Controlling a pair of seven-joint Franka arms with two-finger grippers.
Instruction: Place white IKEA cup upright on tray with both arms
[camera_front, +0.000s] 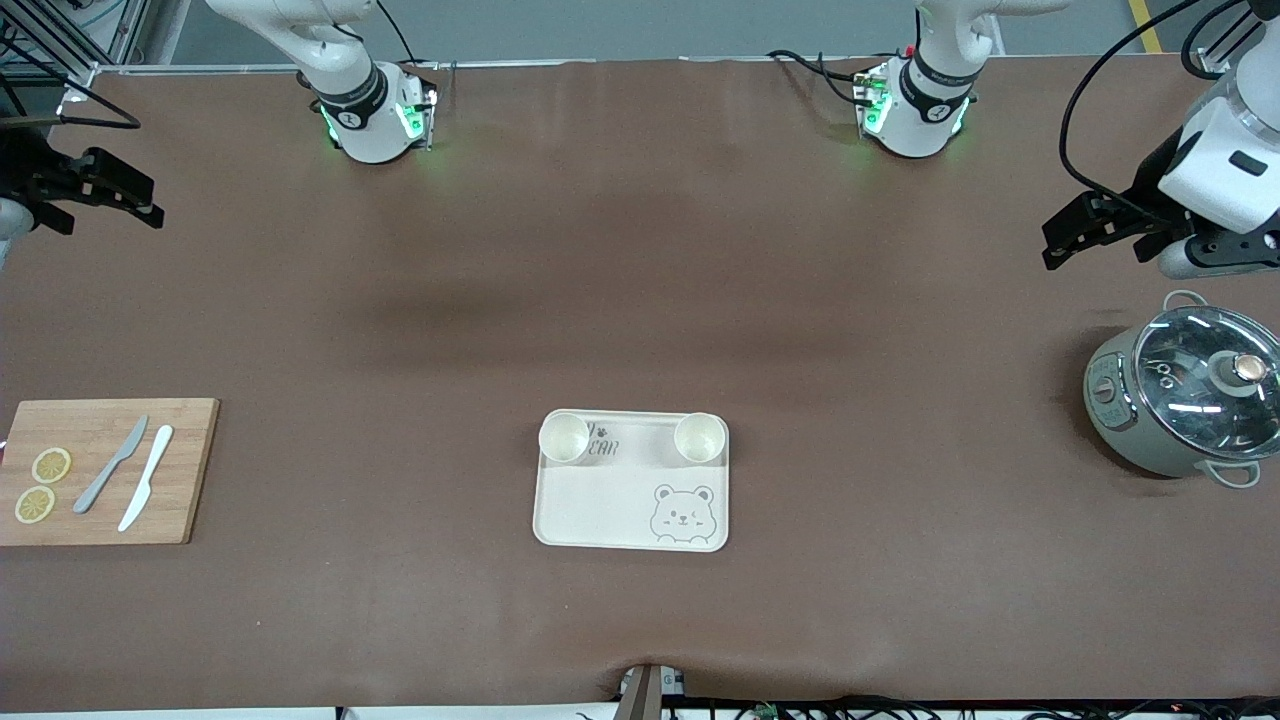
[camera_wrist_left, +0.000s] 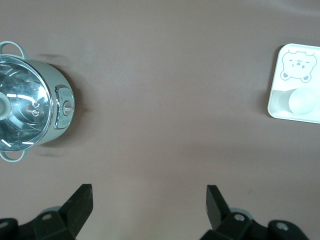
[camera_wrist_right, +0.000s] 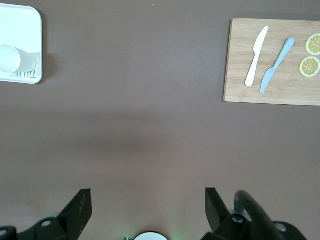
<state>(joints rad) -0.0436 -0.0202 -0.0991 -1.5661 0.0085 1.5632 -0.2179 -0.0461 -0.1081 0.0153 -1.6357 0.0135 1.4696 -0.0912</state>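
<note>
On tray, mid tabletop: 2 white cups, both upright, at the two corners farther from front cam. Left hand up over its end of tabletop, fingers apart, empty, well apart from tray; pot w/ glass lid just below it. Right hand likewise at its end, fingers apart, empty, beside the cutting board w/ 2 knives + lemon slices.

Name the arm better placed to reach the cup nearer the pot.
Left, probably: that cup stands at the tray corner toward the left arm's end, where the open left tool hangs; the open right tool hangs at the cutting board end.
</note>
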